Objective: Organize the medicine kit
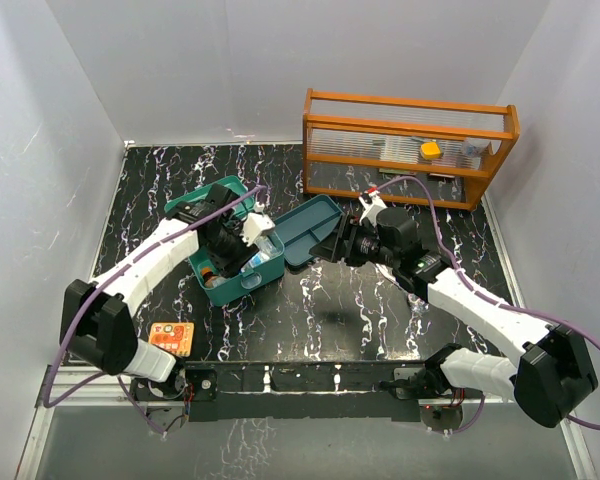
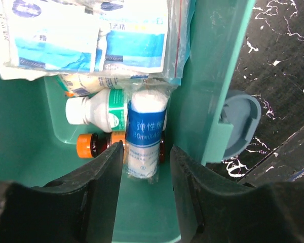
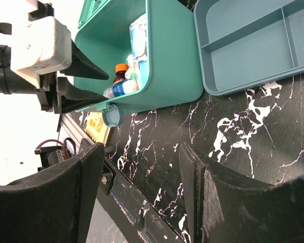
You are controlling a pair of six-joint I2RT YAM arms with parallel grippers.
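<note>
My left gripper (image 2: 146,154) is open, holding nothing, its 2 jaws straddling the bandage roll (image 2: 146,121) down in the kit (image 2: 207,76) right below me. The roll's long axis runs straight ahead between them. My right gripper (image 3: 142,151), open and empty, hangs farther off by the tray (image 3: 253,45).

- Left arm (image 1: 145,258), right arm (image 1: 485,305): smooth white link shells joined by bulky black joint housings.
- Left purple cable (image 1: 52,370), right purple cable (image 1: 432,212): thin, looping loosely outside each arm.
- Left gripper fingers (image 2: 99,192), right gripper fingers (image 3: 50,202): matte black, broad and wedge-shaped.
- White wrist block (image 3: 43,45): rounded, boxy housing behind the left fingers.
</note>
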